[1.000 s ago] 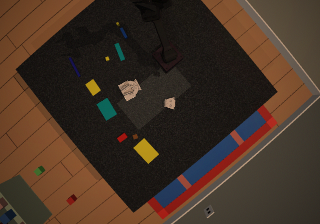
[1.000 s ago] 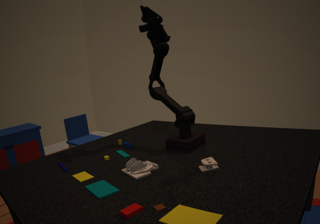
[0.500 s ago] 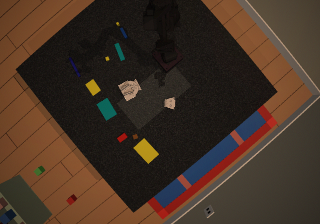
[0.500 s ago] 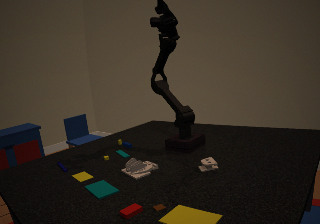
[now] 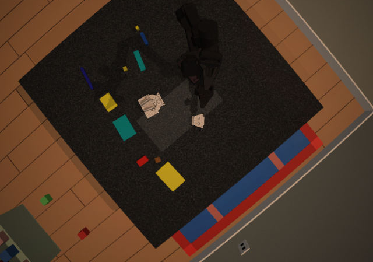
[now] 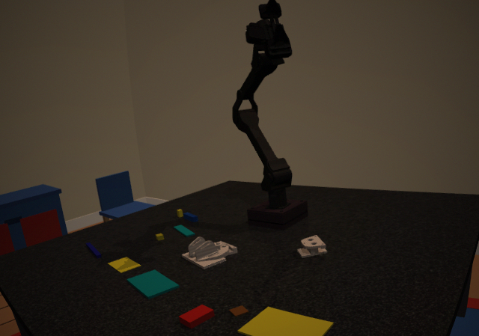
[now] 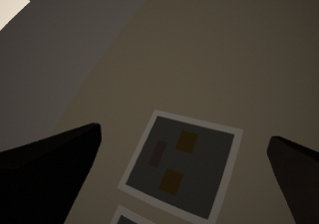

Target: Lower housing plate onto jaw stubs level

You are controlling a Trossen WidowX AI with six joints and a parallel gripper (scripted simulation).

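A pale assembly (image 5: 150,104) (image 6: 206,256) with a flat base and ridged, curved parts lies on the dark table. The jaws are probably among these parts, but their pins and stubs are too small to tell apart. A smaller pale piece (image 5: 197,121) (image 6: 313,244), with two round marks on its raised top, sits apart from it; it looks like the housing plate. Its underside is hidden. My gripper (image 7: 187,139) is open and empty, with its fingers wide apart. The arm holds it high above the table, away from both pale pieces.
Teal tiles (image 5: 124,128) (image 6: 153,283), yellow tiles (image 5: 170,176) (image 6: 286,322), a red block (image 5: 142,160) (image 6: 196,316) and a dark blue bar (image 5: 86,78) (image 6: 93,249) lie on the table. The arm's base (image 6: 277,212) stands behind the pale pieces in the exterior view.
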